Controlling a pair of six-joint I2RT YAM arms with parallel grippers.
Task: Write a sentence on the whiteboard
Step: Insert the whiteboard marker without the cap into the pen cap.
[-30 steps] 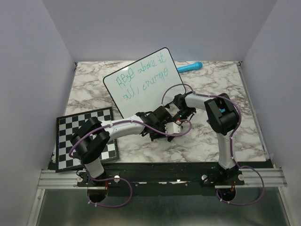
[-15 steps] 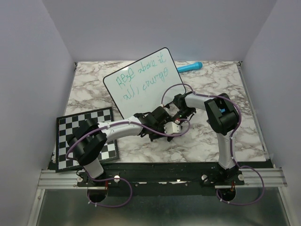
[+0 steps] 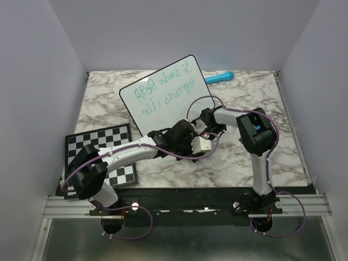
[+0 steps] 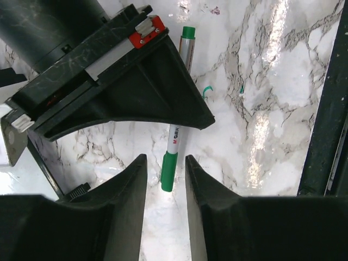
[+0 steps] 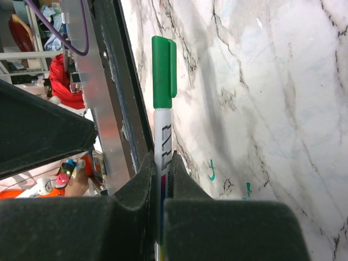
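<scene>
whiteboard (image 3: pixel 163 92): white, thin black rim, rounded corners, askew on marble bench (image 3: pixel 261 98) | sentence (image 3: pixel 165 89): two green loopy lines across it | left gripper (image 4: pixel 165 159): just before whiteboard, jaws part-open, gripping nothing | right gripper (image 5: pixel 161 163): alongside, jaws clamped on green marker (image 5: pixel 163 70)

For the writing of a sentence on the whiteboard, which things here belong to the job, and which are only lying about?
Job: whiteboard; green sentence; green marker, held in the right gripper.
Lying about: checkerboard; blue tube-shaped thing at the back.
</scene>
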